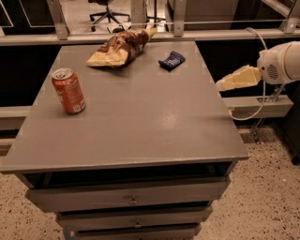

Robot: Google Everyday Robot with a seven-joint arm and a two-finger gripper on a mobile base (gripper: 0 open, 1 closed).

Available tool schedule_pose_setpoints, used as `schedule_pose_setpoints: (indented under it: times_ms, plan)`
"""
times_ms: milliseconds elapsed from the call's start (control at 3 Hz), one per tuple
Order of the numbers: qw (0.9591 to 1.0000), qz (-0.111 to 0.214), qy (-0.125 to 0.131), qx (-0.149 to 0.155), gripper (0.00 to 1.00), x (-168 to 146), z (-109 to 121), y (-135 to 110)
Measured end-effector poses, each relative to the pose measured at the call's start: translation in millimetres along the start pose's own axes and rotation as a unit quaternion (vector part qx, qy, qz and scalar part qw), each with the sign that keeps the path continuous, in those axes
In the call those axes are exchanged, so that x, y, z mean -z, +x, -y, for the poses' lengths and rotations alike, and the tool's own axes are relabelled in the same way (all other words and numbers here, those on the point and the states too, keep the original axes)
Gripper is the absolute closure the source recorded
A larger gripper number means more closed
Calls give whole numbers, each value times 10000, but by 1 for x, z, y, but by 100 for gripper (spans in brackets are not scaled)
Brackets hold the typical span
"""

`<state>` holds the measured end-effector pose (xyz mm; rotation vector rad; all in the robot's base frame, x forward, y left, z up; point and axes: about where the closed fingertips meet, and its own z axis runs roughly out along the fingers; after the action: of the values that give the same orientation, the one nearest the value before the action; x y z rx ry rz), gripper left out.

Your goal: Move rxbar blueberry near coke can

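The rxbar blueberry (171, 60), a small flat dark navy bar with pale lettering, lies near the far right of the grey tabletop (140, 117). The coke can (69, 91), red-orange with a silver top, stands upright at the left side of the top. My gripper (224, 84), pale cream, hangs off the table's right edge, at the end of the white arm (281, 63). It is right of and nearer than the bar, well apart from it, and holds nothing.
A brown-and-yellow chip bag (119, 48) lies at the far edge, left of the bar. The table has drawers (133, 199) below. A railing (140, 35) runs behind. An office chair (107, 9) stands beyond, and a low shelf (258, 105) is at the right.
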<state>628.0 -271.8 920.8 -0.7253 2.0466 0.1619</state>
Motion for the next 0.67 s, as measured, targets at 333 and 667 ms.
schedule_pose_setpoints:
  times_ms: [333,667]
  plan:
    - [9991,238,134,-334,0,-18,-3,-5]
    - [9965,556,157,-599,0,-45,-3,-22]
